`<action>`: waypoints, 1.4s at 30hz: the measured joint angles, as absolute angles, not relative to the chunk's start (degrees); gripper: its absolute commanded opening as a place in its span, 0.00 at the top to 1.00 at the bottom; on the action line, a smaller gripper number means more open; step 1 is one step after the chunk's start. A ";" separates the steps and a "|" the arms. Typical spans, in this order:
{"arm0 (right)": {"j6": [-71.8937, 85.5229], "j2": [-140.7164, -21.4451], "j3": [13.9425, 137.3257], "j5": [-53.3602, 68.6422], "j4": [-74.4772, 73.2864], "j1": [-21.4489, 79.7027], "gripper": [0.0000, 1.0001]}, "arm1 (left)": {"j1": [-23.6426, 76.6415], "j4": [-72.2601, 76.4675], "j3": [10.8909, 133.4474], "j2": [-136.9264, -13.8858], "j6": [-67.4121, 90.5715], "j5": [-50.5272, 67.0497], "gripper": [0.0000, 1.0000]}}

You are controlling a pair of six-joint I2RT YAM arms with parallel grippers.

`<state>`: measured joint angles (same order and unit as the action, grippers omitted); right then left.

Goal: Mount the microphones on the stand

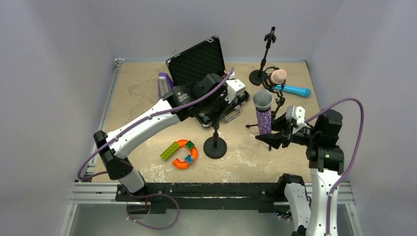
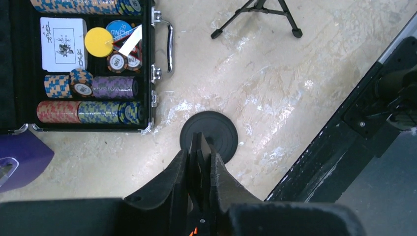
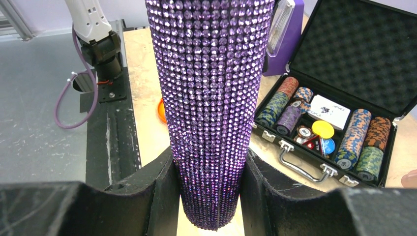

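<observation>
My right gripper (image 1: 273, 132) (image 3: 209, 162) is shut on the lower body of the glittery purple microphone (image 1: 264, 120) (image 3: 211, 88) and holds it upright, silver mesh head on top. My left gripper (image 1: 216, 117) (image 2: 200, 155) is shut on the black clip at the top of a round-base stand (image 1: 215, 146) (image 2: 209, 133). The pale pink microphone (image 1: 278, 76) sits in the clip of a tripod stand (image 1: 269, 140) at the back right. The cyan-blue microphone (image 1: 295, 90) lies on the table behind it. A second round-base stand (image 1: 258, 76) stands empty at the back.
An open black case of poker chips (image 1: 195, 61) (image 2: 88, 105) (image 3: 354, 54) lies behind my left gripper. A purple metronome-shaped box (image 1: 162, 84) (image 2: 22, 157) (image 3: 285, 34) stands at its left. Orange and green toy bricks (image 1: 180, 153) lie at the front. Tripod legs (image 2: 255, 14) spread to the right of the case.
</observation>
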<state>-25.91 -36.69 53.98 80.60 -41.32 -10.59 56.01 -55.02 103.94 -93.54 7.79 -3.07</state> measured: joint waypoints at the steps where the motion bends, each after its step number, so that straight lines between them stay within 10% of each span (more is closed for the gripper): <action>1: -25.91 -36.69 53.98 80.64 -41.30 -10.61 1.00 | 55.99 -55.44 104.22 -93.60 7.27 -2.66 0.98; 18: -26.00 -36.18 53.87 81.17 -41.32 -10.94 1.00 | 52.88 -62.19 100.88 -88.75 -13.56 16.05 0.94; 31: -26.87 -36.18 53.87 82.11 -41.58 -11.00 1.00 | 52.90 -56.07 95.39 -81.80 -10.13 13.89 0.14; 42: -31.59 -36.42 53.87 82.06 -44.95 -11.00 1.00 | 52.88 -44.34 85.45 -64.47 -6.09 10.33 0.01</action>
